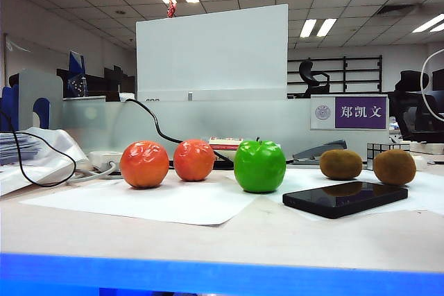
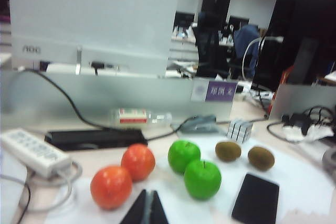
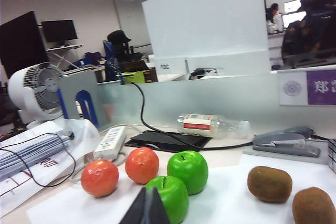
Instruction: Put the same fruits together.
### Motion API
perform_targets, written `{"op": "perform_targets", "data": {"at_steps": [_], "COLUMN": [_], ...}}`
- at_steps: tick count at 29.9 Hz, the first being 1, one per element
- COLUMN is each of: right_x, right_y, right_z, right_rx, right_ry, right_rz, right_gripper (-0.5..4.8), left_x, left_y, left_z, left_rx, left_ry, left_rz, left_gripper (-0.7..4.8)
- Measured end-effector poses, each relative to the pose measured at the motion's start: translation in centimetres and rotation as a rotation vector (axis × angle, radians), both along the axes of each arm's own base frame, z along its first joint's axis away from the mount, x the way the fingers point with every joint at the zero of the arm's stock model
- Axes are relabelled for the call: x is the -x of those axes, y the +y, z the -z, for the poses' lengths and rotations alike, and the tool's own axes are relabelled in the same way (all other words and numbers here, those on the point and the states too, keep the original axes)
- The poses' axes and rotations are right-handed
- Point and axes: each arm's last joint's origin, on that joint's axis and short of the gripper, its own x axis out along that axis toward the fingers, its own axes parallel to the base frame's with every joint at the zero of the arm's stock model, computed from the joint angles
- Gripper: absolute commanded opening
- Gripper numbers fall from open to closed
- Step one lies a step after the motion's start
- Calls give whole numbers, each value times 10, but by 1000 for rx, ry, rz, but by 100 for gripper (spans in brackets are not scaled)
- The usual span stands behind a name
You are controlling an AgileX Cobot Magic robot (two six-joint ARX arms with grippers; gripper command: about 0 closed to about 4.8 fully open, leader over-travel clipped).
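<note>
Six fruits sit in pairs on white paper (image 1: 173, 202). Two orange-red fruits (image 1: 144, 163) (image 1: 193, 159) are at the left. One green apple (image 1: 259, 166) shows in the middle of the exterior view, hiding the other; both apples (image 2: 184, 156) (image 2: 202, 179) show in the left wrist view. Two kiwis (image 1: 340, 164) (image 1: 394, 167) lie at the right. My left gripper (image 2: 149, 192) is shut and empty, held back from the orange-red fruits (image 2: 111, 187). My right gripper (image 3: 148, 189) is shut and empty, in front of the nearer apple (image 3: 170, 198). Neither arm appears in the exterior view.
A black phone (image 1: 345, 197) lies flat in front of the kiwis. A mirror cube (image 2: 240, 129), a stapler (image 3: 286, 141) and a lying bottle (image 3: 210, 125) are behind the fruits. A power strip (image 2: 34, 152) and cables are at the left, before a frosted divider (image 1: 208, 126).
</note>
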Motion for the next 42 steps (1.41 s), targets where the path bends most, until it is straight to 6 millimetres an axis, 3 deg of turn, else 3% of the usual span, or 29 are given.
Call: {"op": "perform_targets", "data": {"at_steps": [9, 19, 42], "right_x": [-1, -5, -6], "right_y": [-3, -3, -3], "right_z": [0, 17, 20], "right_rx": [-30, -12, -8], "right_ry": [10, 125, 142], "right_rz": [126, 123, 113], "right_gripper": [-2, -2, 0], "left_x": [-15, -27, -35], "left_y": [-8, -14, -18], "left_z": [27, 54, 92], "left_rx": [20, 92, 54], "left_ry": [5, 35, 180], "left_rz": [20, 36, 30], "left_gripper": [-6, -6, -3]}}
